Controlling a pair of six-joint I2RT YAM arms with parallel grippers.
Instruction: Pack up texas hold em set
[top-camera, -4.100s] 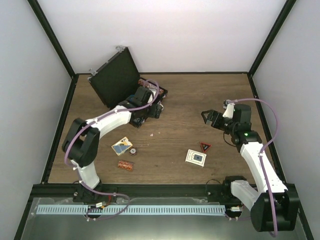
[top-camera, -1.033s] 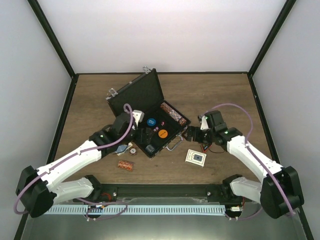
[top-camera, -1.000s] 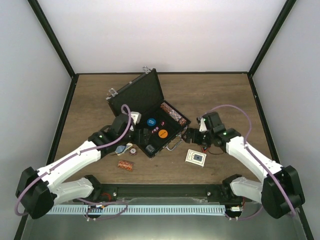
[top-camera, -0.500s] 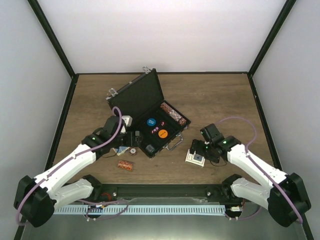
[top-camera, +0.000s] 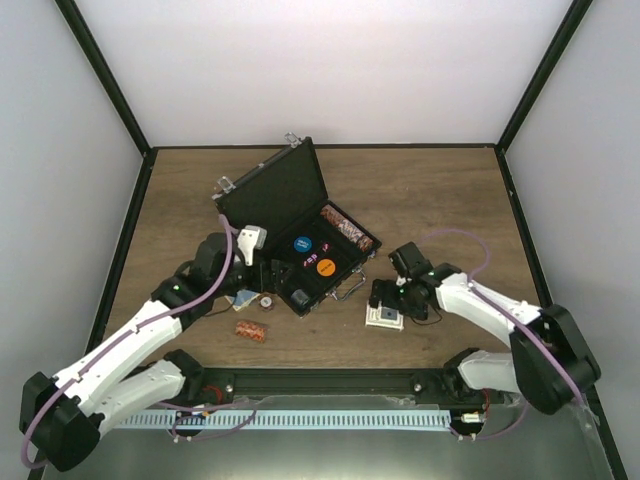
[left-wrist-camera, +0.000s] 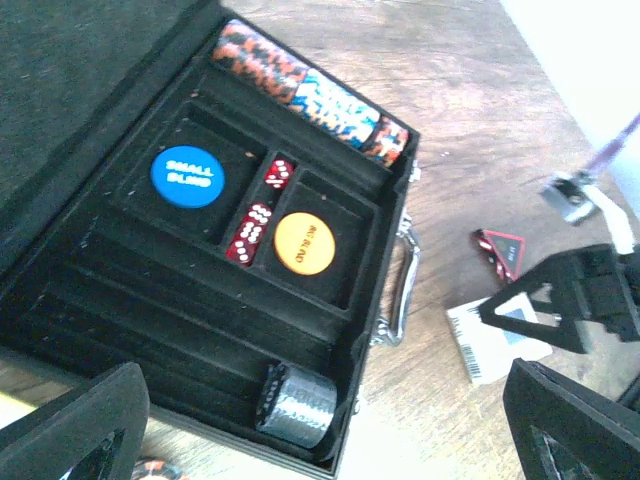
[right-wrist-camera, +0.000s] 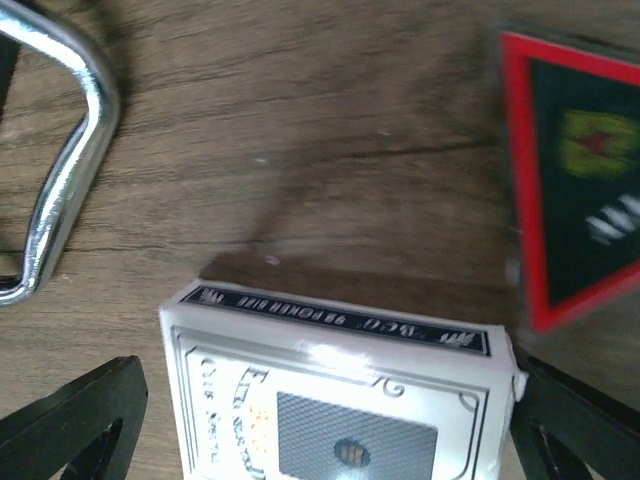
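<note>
The black case (top-camera: 262, 190) of the texas hold em set lies open, its silver handle (top-camera: 350, 290) toward the right arm. Its tray holds a blue disc (left-wrist-camera: 187, 175), an orange disc (left-wrist-camera: 309, 241), red dice (left-wrist-camera: 262, 205), a row of brown-red chips (left-wrist-camera: 300, 85) and a grey chip stack (left-wrist-camera: 295, 400). My left gripper (left-wrist-camera: 320, 440) hovers open over the tray's near corner, holding nothing. Over a white card deck (right-wrist-camera: 340, 400) on the table, my right gripper (right-wrist-camera: 325, 440) stands open, one finger on each side. The red-black triangle (right-wrist-camera: 580, 200) lies just beyond that deck.
Left of the case lie a blue card deck (top-camera: 243, 297), a small chip (top-camera: 267, 302) and a brown-red chip stack (top-camera: 250, 330). Near the deck under my right gripper lies the case handle (right-wrist-camera: 60, 150). White walls and a black frame bound the wooden table (top-camera: 430, 190).
My right arm has come nearer and dropped over the white card deck. My left arm has risen and come nearer.
</note>
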